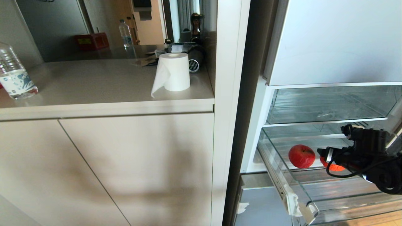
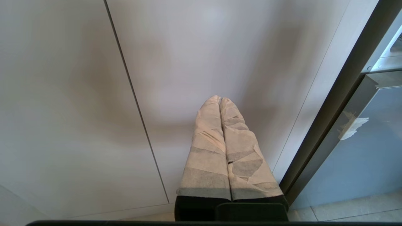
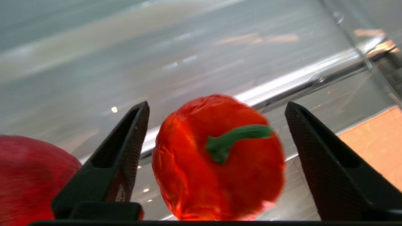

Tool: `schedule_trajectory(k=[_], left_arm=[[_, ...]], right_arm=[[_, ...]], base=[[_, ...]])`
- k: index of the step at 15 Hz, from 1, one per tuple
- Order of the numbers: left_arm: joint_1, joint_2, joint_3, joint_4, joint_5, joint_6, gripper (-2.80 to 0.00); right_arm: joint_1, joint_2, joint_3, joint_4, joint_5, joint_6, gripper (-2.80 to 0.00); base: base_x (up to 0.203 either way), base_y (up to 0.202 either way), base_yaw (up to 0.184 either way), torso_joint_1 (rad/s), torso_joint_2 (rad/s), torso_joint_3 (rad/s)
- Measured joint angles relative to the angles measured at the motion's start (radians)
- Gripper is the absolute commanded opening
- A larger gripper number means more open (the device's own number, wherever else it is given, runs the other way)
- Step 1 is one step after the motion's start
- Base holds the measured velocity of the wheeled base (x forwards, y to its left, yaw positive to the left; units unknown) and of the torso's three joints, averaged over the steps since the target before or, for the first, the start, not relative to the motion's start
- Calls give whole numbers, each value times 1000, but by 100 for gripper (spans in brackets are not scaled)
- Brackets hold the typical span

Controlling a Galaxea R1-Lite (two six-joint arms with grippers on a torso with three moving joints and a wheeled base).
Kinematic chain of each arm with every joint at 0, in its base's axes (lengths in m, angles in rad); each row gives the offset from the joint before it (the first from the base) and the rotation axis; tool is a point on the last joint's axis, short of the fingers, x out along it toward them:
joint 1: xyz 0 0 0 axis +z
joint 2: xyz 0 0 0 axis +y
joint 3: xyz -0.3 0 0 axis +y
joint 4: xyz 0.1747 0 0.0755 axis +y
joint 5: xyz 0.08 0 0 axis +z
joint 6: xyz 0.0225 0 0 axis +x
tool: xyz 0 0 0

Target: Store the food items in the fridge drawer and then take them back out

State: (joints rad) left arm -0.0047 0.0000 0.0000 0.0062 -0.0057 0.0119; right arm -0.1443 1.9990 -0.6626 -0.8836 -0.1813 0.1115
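Right gripper in the drawer, fingers apart around the pepper, not touching; apple at its 9 o'clock. Left gripper pressed together by the cabinet.

We are in a home kitchen: a beige countertop over plain cabinet doors, a paper roll, water bottles, and an open fridge alongside.

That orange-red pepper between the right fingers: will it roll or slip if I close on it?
The orange-red pepper looks rounded and lobed, so it may wobble on the fridge drawer. Its glossy skin could slip against the right gripper's open fingers. The wrinkles hint it's soft.
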Motion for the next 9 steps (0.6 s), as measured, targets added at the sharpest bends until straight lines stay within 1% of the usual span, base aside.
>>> schedule_trajectory(k=[4,7,8,9], left_arm=[[0,0,0,0,0,0,-280],[0,0,0,0,0,0,-280],[0,0,0,0,0,0,-280],[0,0,0,0,0,0,-280]], right_arm=[[0,-126,20,40,3,2,0],[6,-272,86,68,23,0,0],[8,-325,118,71,35,-1,-125],[8,-381,153,74,50,-2,-280]], base=[[0,0,0,0,0,0],[0,0,0,0,0,0],[0,0,0,0,0,0],[0,0,0,0,0,0]])
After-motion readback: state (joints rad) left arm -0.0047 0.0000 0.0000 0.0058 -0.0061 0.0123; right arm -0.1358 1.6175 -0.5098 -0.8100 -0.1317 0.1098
